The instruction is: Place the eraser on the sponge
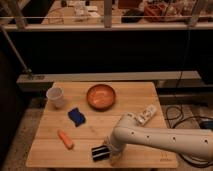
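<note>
The eraser (99, 153), a flat black block with pale stripes, lies near the front edge of the wooden table (130, 92). My gripper (111, 150) is down at the eraser's right end, at the tip of the white arm that reaches in from the right. The arm covers that end of the eraser. The sponge (76, 116), a small dark blue pad, lies flat on the table up and to the left of the eraser, well apart from it and from the gripper.
An orange bowl (101, 96) sits at the table's back middle, with a white cup (55, 96) at the back left. An orange carrot-like piece (65, 139) lies at the front left. A pale packet (146, 115) rests right of centre, beside the arm.
</note>
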Robot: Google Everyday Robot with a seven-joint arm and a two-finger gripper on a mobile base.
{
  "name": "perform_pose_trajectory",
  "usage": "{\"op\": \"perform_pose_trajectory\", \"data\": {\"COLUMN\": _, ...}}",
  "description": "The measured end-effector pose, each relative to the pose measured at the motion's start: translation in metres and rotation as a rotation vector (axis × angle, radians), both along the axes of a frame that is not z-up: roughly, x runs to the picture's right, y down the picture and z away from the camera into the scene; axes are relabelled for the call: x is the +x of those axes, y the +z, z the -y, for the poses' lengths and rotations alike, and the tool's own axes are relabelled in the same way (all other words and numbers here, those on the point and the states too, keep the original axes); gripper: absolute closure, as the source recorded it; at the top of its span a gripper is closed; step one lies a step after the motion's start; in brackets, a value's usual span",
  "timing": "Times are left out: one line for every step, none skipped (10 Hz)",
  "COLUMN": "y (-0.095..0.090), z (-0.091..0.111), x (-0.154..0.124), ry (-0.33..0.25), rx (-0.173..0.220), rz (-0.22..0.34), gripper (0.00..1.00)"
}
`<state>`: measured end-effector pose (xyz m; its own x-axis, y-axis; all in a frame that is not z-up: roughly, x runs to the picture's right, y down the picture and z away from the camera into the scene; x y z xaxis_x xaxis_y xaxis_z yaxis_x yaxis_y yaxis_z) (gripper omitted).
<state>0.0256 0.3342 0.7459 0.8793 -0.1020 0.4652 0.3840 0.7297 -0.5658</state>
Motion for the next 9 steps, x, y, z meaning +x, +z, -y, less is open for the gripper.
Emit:
{"op": "perform_pose_trajectory", "data": {"y": -0.001, "z": -0.001, "x": 0.001, "ry": 0.005, "rx": -0.001, "rz": -0.001, "gripper": 0.52}}
{"op": "perform_pose_trajectory", "data": {"y": -0.001, "z": 0.001, "x": 0.001, "ry": 0.008, "rx": 0.0, "rz": 0.0, "gripper": 0.62}}
{"op": "perform_pose_trajectory", "data": {"y": 0.0, "z": 0.001, "x": 0.0, "ry": 0.006, "rx": 0.0, "rz": 0.002, "gripper": 0.69}}
{"op": "perform_pose_trajectory", "data": {"y": 0.0, "z": 0.002, "x": 0.0, "ry": 0.006, "rx": 0.0, "rz": 0.005, "gripper": 0.81}}
{"op": "perform_pose_trajectory", "data": {"y": 0.0, "z": 0.002, "x": 0.0, "ry": 0.006, "rx": -0.001, "rz": 0.006, "gripper": 0.85}}
{"op": "perform_pose_trajectory", "data": {"y": 0.0, "z": 0.002, "x": 0.0, "ry": 0.007, "rx": -0.001, "rz": 0.006, "gripper": 0.88}}
{"op": "perform_pose_trajectory", "data": {"y": -0.002, "z": 0.004, "x": -0.001, "ry": 0.007, "rx": -0.001, "rz": 0.007, "gripper": 0.95}}
{"op": "perform_pose_trajectory", "data": {"y": -0.007, "z": 0.01, "x": -0.003, "ry": 0.008, "rx": -0.001, "rz": 0.008, "gripper": 0.99}}
{"op": "perform_pose_trajectory", "data": {"y": -0.013, "z": 0.016, "x": -0.003, "ry": 0.009, "rx": 0.0, "rz": 0.008, "gripper": 0.99}}
